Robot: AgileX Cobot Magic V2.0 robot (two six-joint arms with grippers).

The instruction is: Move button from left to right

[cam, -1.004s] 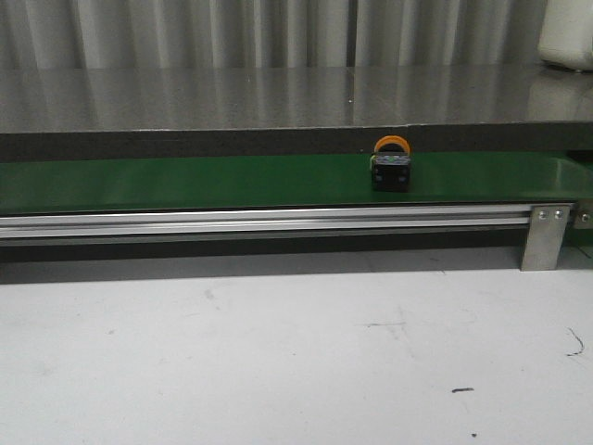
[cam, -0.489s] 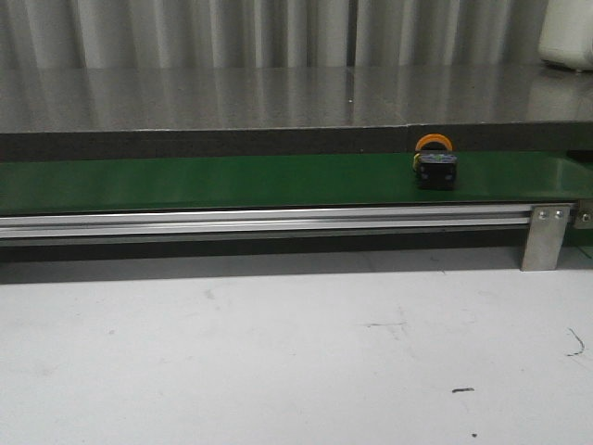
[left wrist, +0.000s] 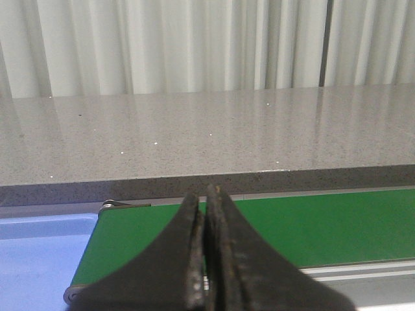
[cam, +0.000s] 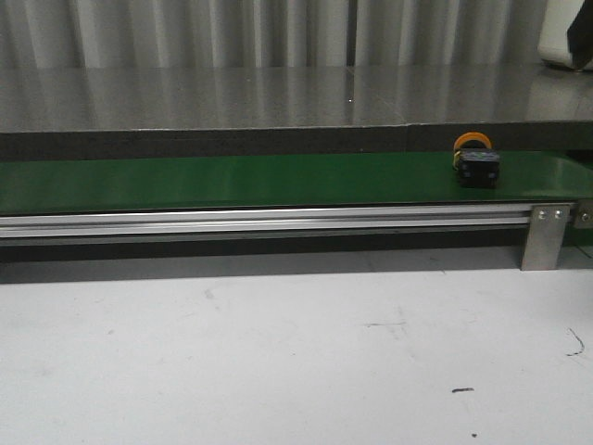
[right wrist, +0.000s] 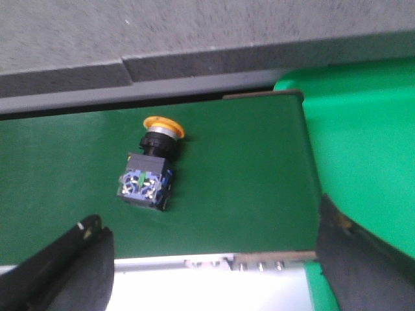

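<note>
Over the last second the push-button [cam: 475,164] has slid steadily rightward along the green belt [cam: 232,181], and now it sits near the belt's right end, not far from the metal bracket [cam: 545,235] on the aluminium rail [cam: 259,221].

We see the risk right away: the belt seems to be running, and the end roller is close. If our right gripper [right wrist: 214,259] comes down late, the push-button may ride past it and tip over the belt's end toward the brighter green surface [right wrist: 363,129] beyond. The piece lies on its side, orange-yellow cap pointing away from the gripper and the black body with its terminal block toward it, so a grab on the round cap or neck could let it roll or twist out. A pinch across the blocky body looks like the safer call, in our judgement.

In the right wrist view the right gripper's fingers [right wrist: 78,259] are spread wide, empty, with the push-button ahead of them and nearer the one finger than the other, not yet between them and touching neither. The belt's end lies closer to the other finger.

Our left gripper [left wrist: 205,253] has its fingers pressed together, holding nothing, and hangs over the belt's far end beside a blue surface [left wrist: 39,253], well apart from the push-button, which does not show there.
</note>
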